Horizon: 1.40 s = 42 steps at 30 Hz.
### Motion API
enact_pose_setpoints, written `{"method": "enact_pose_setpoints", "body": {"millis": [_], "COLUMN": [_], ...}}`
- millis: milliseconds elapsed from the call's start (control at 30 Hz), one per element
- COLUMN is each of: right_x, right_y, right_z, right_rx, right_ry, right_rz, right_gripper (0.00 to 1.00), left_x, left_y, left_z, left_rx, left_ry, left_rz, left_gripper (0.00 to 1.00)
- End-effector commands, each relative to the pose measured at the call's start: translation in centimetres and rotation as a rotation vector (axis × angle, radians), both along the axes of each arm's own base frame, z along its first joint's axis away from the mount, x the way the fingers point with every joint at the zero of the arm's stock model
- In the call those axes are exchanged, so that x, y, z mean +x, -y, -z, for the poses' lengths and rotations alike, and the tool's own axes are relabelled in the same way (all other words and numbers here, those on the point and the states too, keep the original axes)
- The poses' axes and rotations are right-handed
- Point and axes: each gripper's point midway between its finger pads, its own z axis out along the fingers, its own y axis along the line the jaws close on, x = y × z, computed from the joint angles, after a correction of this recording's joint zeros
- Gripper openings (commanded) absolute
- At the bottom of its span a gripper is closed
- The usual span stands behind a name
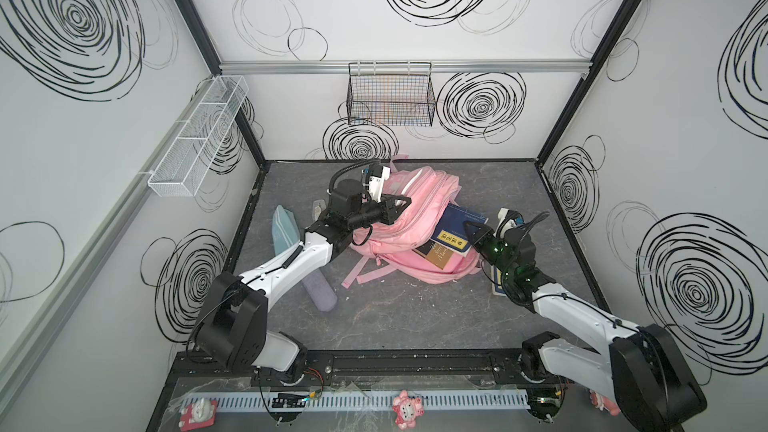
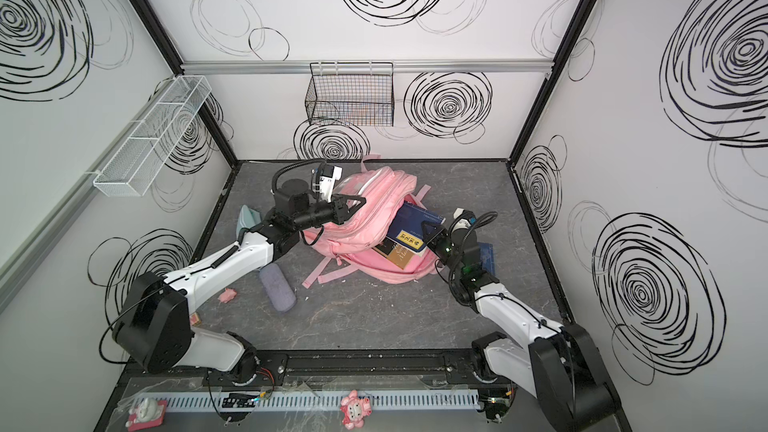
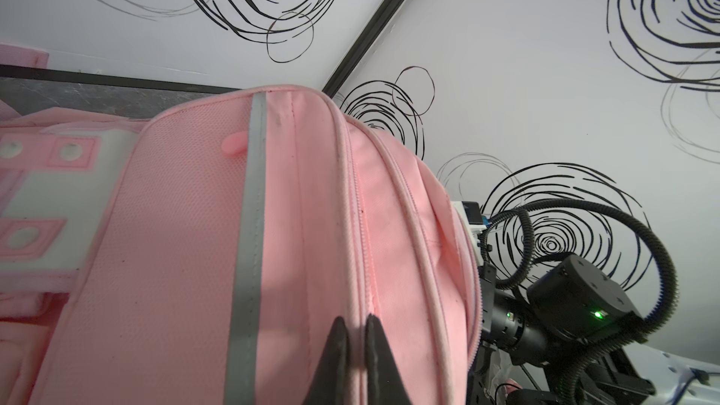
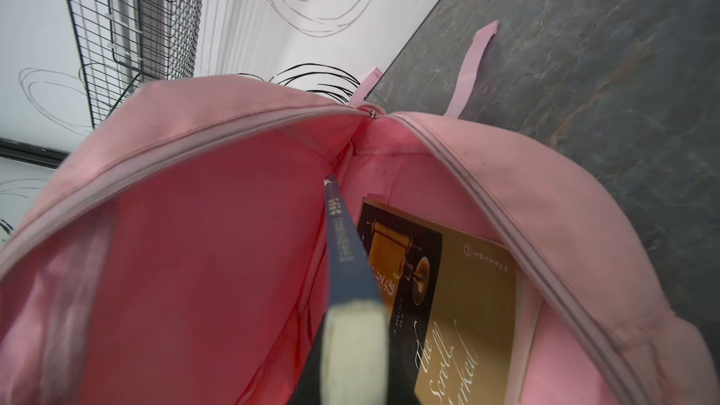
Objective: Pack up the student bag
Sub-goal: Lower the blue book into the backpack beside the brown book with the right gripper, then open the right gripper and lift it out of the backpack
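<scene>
Pinching a fold of pink fabric beside a zip seam, the left gripper (image 3: 355,323) is nearly closed on the student bag (image 1: 415,197). The right gripper (image 1: 468,229), equally narrow, clamps a blue book (image 1: 457,218) half inside the bag's open mouth, over a gold-and-black book (image 4: 467,305). The bag lies on the table (image 1: 395,326), toward the back wall.

The student bag (image 1: 432,193) is pale pink, with a deeper pink lining and a grey reflective stripe (image 3: 249,227). The navy book (image 1: 459,222) carries a yellow label, and the second book (image 4: 467,305) is black and gold. The table (image 1: 395,317) is dark grey, veined like marble. The walls (image 1: 332,6) are white with black scribbled spirals; the pouch (image 1: 284,228) is teal and the case (image 1: 320,292) lilac.
</scene>
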Motion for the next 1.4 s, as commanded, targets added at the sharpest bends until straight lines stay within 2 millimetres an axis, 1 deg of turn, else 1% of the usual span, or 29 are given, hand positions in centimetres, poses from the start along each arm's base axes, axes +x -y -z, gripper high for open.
{"method": "enact_pose_setpoints", "body": {"millis": [0, 200, 367, 567, 667, 867, 967, 1033, 1067, 1100, 1167, 1267, 1333, 1367], "right_x": [1.6, 3.0, 3.9, 5.6, 6.6, 8.0, 8.3, 8.3, 8.1, 8.1, 8.0, 7.8, 7.6, 7.5], "right_y": [-1.9, -3.7, -5.1, -7.8, -9.4, -12.1, -13.3, -13.7, -13.9, -13.9, -14.1, -13.9, -13.6, -13.4], "right_z": [-4.2, -2.9, -1.9, -1.3, -0.6, 2.1, 4.3, 5.5, 5.9, 6.3, 6.9, 7.3, 7.2, 7.2], "right_rx": [0.151, 0.161, 0.205, 0.232, 0.251, 0.286, 0.264, 0.255, 0.249, 0.242, 0.225, 0.203, 0.187, 0.175], "right_ry": [0.106, 0.084, 0.064, 0.055, 0.045, -0.004, -0.055, -0.081, -0.088, -0.096, -0.112, -0.122, -0.121, -0.125], "right_rz": [-0.033, -0.053, -0.08, -0.122, -0.15, -0.196, -0.213, -0.217, -0.22, -0.218, -0.22, -0.219, -0.216, -0.211], "right_gripper": [0.0, 0.0, 0.0, 0.0, 0.0, 0.0, 0.0, 0.0, 0.04, 0.12, 0.17, 0.32, 0.4, 0.45], "left_x": [-0.6, -0.5, -0.4, -0.4, -0.3, -0.3, -0.3, -0.3, -0.3, -0.3, -0.3, -0.2, -0.2, -0.3], "left_y": [-0.3, -0.3, -0.1, -0.1, -0.1, -0.1, -0.1, -0.1, 0.0, -0.1, -0.1, -0.2, -0.2, -0.2], "left_z": [-7.4, -7.2, -6.9, -6.8, -6.6, -6.6, -6.7, -6.7, -6.6, -6.7, -6.6, -6.5, -6.5, -6.6], "left_rx": [-0.126, -0.124, -0.126, -0.123, -0.119, -0.12, -0.124, -0.123, -0.122, -0.122, -0.119, -0.117, -0.115, -0.113], "left_ry": [0.227, 0.221, 0.211, 0.211, 0.208, 0.206, 0.206, 0.204, 0.204, 0.206, 0.204, 0.204, 0.203, 0.205], "left_rz": [0.018, 0.017, 0.022, 0.022, 0.022, 0.021, 0.023, 0.022, 0.024, 0.022, 0.019, 0.017, 0.016, 0.015], "left_gripper": [0.0, 0.0, 0.0, 0.0, 0.0, 0.0, 0.0, 0.0, 0.0, 0.0, 0.0, 0.0, 0.0, 0.0]}}
